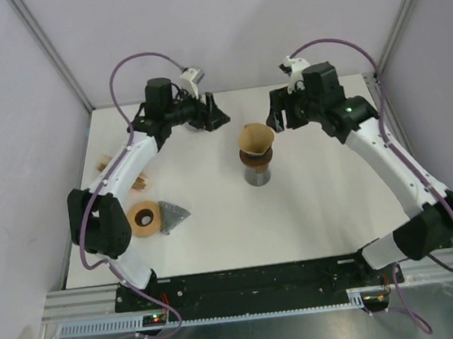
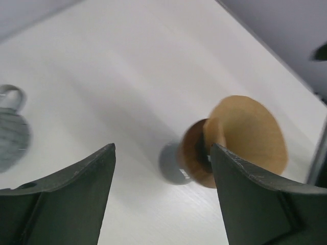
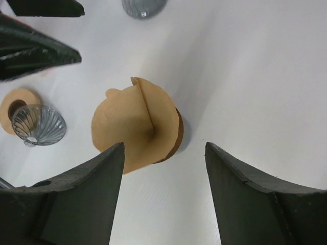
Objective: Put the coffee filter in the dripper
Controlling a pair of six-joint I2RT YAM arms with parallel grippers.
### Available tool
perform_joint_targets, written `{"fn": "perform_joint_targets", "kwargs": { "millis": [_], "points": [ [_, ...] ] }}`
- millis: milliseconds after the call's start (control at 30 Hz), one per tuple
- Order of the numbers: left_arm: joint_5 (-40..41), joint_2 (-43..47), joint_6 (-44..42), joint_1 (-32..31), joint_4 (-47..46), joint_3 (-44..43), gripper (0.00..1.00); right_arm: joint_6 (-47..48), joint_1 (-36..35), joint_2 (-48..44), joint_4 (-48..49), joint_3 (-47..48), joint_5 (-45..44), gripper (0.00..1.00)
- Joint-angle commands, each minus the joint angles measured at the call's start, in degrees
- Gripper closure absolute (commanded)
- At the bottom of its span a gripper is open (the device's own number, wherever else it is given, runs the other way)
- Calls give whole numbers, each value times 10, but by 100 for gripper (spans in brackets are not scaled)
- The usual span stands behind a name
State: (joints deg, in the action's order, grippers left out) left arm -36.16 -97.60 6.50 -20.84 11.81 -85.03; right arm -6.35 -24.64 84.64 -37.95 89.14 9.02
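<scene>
Atop the dripper (image 1: 257,168), coffee filter (image 1: 255,137), cup beneath it visible; left hand (image 1: 216,115) and right hand (image 1: 283,119) agape, empty.

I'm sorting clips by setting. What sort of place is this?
Likely a robot lab cell, not a kitchen: white table, plain panels on a metal frame, left arm and right arm bolted at its edge.
</scene>
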Motion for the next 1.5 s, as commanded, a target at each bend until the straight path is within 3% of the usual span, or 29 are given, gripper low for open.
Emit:
{"fn": "perform_joint_targets", "kwargs": {
  "millis": [0, 200, 500, 967, 1467],
  "points": [
    [23, 17, -77, 28, -1, -43, 21, 9, 17, -83, 8, -2, -14, 30],
    [84, -46, -288, 32, 98, -105, 10, 26, 42, -154, 8, -58, -28, 24],
    [201, -167, -458, 33, 167, -207, 1, 40, 72, -203, 10, -129, -33, 2],
    [279, -339, -620, 35, 235, -375, 0, 53, 76, -225, 19, -183, -49, 1],
    [283, -423, -615, 37, 249, -445, 28, 59, 75, -231, 18, -196, -62, 1]
  ]
}}
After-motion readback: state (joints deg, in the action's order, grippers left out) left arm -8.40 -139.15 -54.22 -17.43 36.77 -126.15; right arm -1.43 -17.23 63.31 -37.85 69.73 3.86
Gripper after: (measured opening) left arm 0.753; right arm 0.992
